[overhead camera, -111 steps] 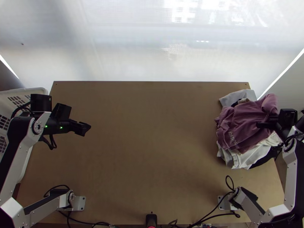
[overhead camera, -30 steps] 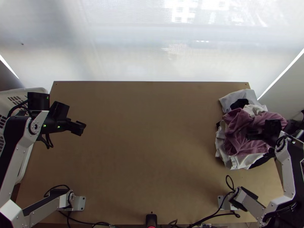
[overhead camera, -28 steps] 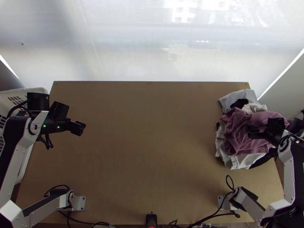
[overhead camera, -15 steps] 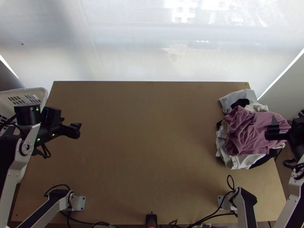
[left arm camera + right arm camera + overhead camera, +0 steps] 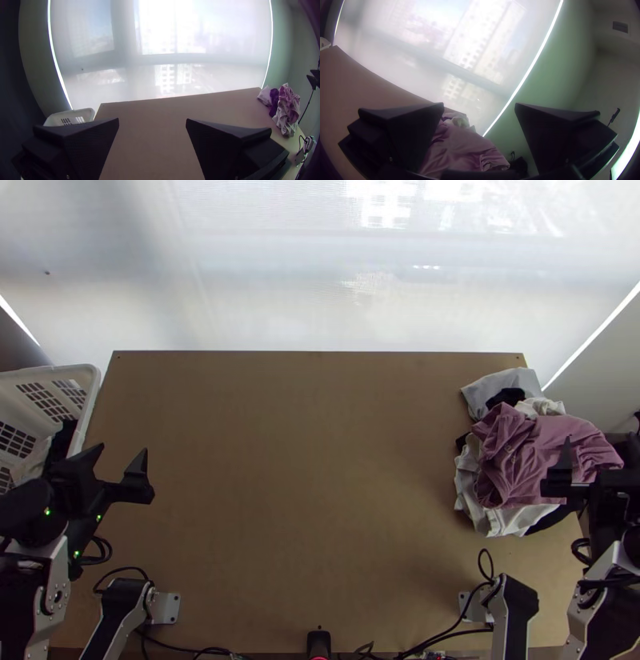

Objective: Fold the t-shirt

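Observation:
A mauve t-shirt [image 5: 520,460] lies bunched on top of the clothes pile at the table's right side. Over the shirt's right part is my right gripper [image 5: 600,448], open and holding nothing. In the right wrist view, the mauve cloth [image 5: 463,146] shows between and below the spread fingers of the right gripper [image 5: 480,106]. My left gripper [image 5: 123,454] stands open above the table's left side, far from the clothes. From the left wrist view, the left gripper [image 5: 152,120] has wide-parted fingers, and the mauve cloth [image 5: 289,101] appears far off.
Under and around the shirt are white cloth [image 5: 504,520], grey cloth [image 5: 500,386] and black cloth. A white basket [image 5: 90,390] with some cloth in it stands beyond the table's left edge. Bare table [image 5: 320,484] spans the middle. Cables run along the near edge.
The mauve shirt has shifted and lies rearranged on the pile, now free of the right gripper. Both arms have drawn back toward the near side, and the left gripper's fingers have spread.

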You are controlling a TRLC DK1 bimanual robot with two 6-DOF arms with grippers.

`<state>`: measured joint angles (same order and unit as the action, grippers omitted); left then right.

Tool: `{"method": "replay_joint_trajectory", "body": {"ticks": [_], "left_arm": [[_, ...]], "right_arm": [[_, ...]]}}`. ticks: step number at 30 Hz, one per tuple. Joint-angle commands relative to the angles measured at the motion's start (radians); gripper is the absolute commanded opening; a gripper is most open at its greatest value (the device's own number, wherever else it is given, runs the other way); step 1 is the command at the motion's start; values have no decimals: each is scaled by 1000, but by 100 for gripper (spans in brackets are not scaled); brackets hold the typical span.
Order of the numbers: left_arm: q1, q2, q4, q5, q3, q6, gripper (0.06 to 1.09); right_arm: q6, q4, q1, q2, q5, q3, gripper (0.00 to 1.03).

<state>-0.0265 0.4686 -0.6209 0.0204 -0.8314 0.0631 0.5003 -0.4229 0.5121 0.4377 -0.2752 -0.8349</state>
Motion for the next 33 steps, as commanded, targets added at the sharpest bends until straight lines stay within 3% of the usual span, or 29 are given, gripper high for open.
{"method": "replay_joint_trajectory", "body": {"ticks": [1, 8, 21, 26, 33], "left_arm": [[-10, -185, 135, 6, 181, -52, 103], [4, -308, 188, 10, 307, -48, 103], [86, -381, 136, 16, 328, -17, 103], [102, -472, 182, 16, 394, 98, 103], [100, -472, 359, 15, 552, 244, 103]], "right_arm": [[-19, 70, -118, -100, 106, 168, 99], [-36, 76, -265, -180, 251, 246, 99], [-40, 73, -402, -264, 257, 344, 99], [-43, 138, -425, -271, 258, 396, 99], [-46, 297, -584, -310, 329, 559, 99]]}}
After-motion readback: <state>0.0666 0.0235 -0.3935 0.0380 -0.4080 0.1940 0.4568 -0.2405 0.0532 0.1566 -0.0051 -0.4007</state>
